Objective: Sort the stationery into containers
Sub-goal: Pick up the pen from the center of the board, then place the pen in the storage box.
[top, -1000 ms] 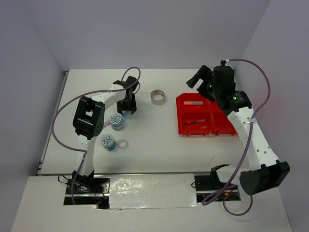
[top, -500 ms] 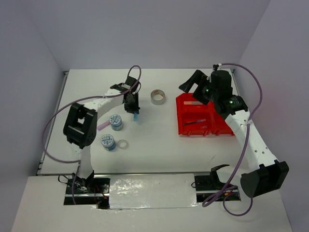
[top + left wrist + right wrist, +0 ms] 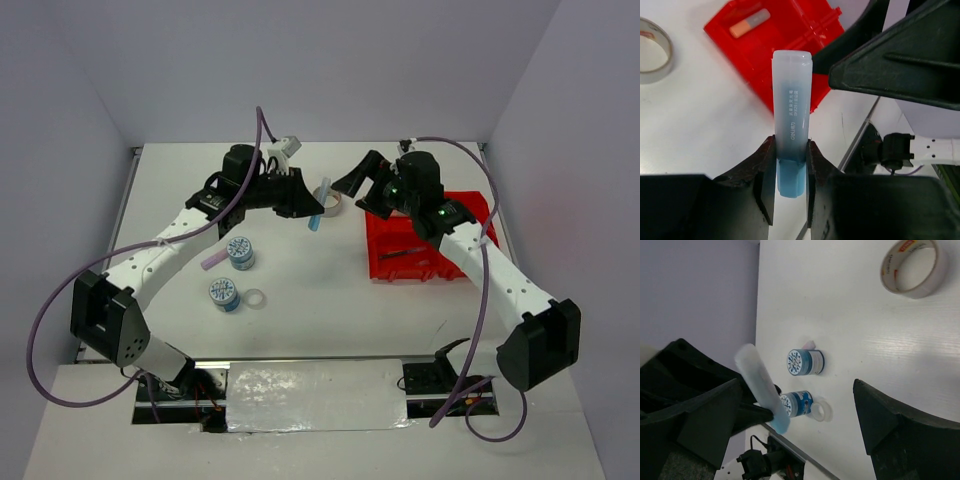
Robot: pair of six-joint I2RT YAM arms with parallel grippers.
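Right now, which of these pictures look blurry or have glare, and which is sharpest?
Left wrist view: sharpest, the light-blue marker crisp enough to show its print, the red bin behind it slightly soft. Right wrist view: that marker looks smeared and pale. Top view: even light, glare on the shiny strip at the near edge.

Light is bright, even and diffuse, falling from above. The white worktop point(image 3: 300, 290) takes only faint, soft shadows beneath the arms point(image 3: 160, 260), and the walls carry a lilac cast. A glossy strip point(image 3: 315, 395) past the near edge throws patchy glare. In the left wrist view the marker point(image 3: 791, 115) is sharp, its print readable, while the black shapes at upper right are soft. In the right wrist view the marker is blurred and the tape roll point(image 3: 914, 267) crisp. The jaws are near-black in both wrist views, their detail lost.
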